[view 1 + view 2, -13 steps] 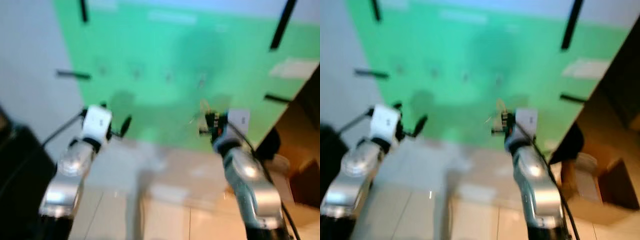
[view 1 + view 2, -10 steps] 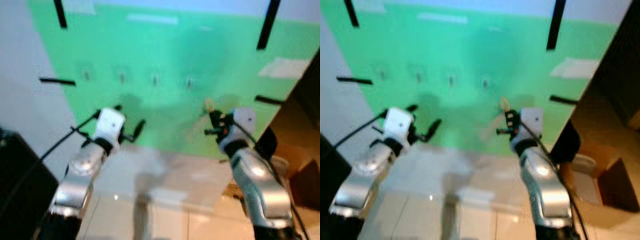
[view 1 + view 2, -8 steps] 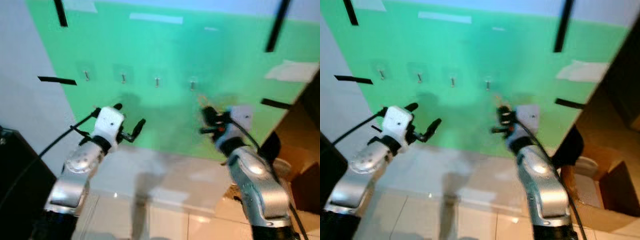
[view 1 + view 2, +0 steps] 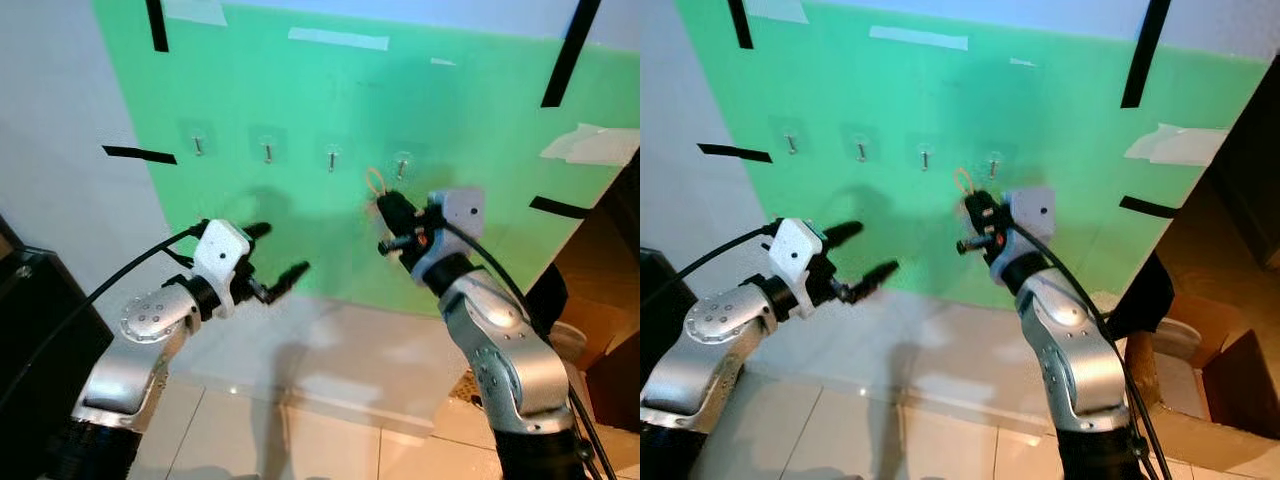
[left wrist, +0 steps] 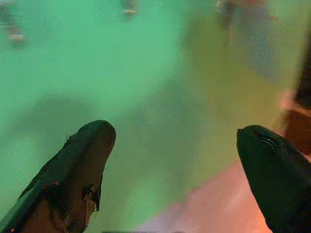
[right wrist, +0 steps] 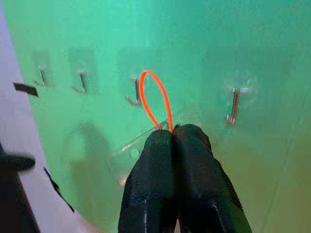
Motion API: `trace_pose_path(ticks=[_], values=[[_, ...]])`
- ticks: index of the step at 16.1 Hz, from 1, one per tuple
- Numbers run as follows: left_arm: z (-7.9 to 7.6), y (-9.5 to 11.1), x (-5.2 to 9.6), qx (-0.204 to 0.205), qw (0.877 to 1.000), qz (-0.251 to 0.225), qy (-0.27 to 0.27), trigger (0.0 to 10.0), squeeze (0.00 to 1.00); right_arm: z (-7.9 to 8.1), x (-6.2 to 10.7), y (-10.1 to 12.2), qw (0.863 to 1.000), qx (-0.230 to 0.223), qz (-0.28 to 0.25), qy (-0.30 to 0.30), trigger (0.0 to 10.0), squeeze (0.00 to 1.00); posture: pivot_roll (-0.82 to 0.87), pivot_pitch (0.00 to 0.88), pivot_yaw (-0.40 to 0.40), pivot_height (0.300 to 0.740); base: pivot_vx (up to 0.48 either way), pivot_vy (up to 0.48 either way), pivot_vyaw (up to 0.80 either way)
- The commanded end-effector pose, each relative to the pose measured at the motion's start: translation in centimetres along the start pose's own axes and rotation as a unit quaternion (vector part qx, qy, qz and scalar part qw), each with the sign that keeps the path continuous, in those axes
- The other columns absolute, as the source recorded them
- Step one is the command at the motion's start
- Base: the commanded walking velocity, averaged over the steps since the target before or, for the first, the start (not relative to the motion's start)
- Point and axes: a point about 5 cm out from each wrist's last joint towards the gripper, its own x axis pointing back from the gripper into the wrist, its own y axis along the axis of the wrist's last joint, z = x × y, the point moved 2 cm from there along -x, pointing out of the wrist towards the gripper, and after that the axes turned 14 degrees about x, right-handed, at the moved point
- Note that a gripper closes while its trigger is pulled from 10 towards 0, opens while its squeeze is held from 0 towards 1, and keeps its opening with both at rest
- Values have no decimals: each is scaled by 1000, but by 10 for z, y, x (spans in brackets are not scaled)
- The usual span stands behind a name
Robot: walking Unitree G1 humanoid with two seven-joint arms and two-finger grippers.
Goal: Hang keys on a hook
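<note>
Four small metal hooks sit in a row on the green wall panel point(image 4: 480, 130); the rightmost hook point(image 4: 401, 168) and the third hook point(image 4: 331, 159) are nearest my right gripper point(image 4: 392, 210). That gripper is shut on the keys, whose orange loop point(image 6: 155, 97) sticks up from the fingertips. A pale clear piece point(image 6: 130, 147) hangs beside it. In the right wrist view the loop stands between the third hook point(image 6: 134, 94) and the rightmost hook point(image 6: 234, 107), close to the wall. My left gripper point(image 4: 278, 250) is open and empty, lower left, facing the wall.
Black tape strips point(image 4: 138, 154) and white tape mark the panel's edges. A black object point(image 4: 35, 320) stands at the left. A dark doorway with a cardboard box point(image 4: 1240, 380) is at the right. A pale ledge point(image 4: 350, 350) and tiled floor lie below.
The camera has steadied and the picture is sharp. My right gripper has risen and moved left with the loop, closer to the hooks. The left gripper has reached a little further forward.
</note>
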Motion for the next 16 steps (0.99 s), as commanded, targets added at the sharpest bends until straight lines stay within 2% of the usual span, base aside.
trace_pose_path(ticks=[1,3,10,11,13,16], values=[[-6,2,1,0,1000,4,-24,10000,357,-7,-2,2,1000,-16,1,-18,10000,0,-14,0,-14,740,0,0,0],[-9,8,2,7,999,-8,-42,10000,361,-20,-3,0,997,-41,9,-58,10000,0,-14,0,-19,740,0,0,0],[-11,9,1,12,998,-4,-54,10000,365,-27,1,-18,992,-83,55,-83,10000,0,-20,0,-17,740,0,0,0],[-11,9,1,12,998,-4,-57,10000,365,-30,2,-23,987,-111,66,-100,10000,0,-21,0,-18,740,0,0,0],[-11,9,1,12,998,-4,-58,10000,365,-35,3,-26,982,-137,67,-113,10000,0,-20,0,-22,740,0,0,0],[-12,8,1,13,998,-5,-59,10000,365,-35,5,-32,979,-151,79,-113,10000,0,-20,0,-23,740,0,0,0]])
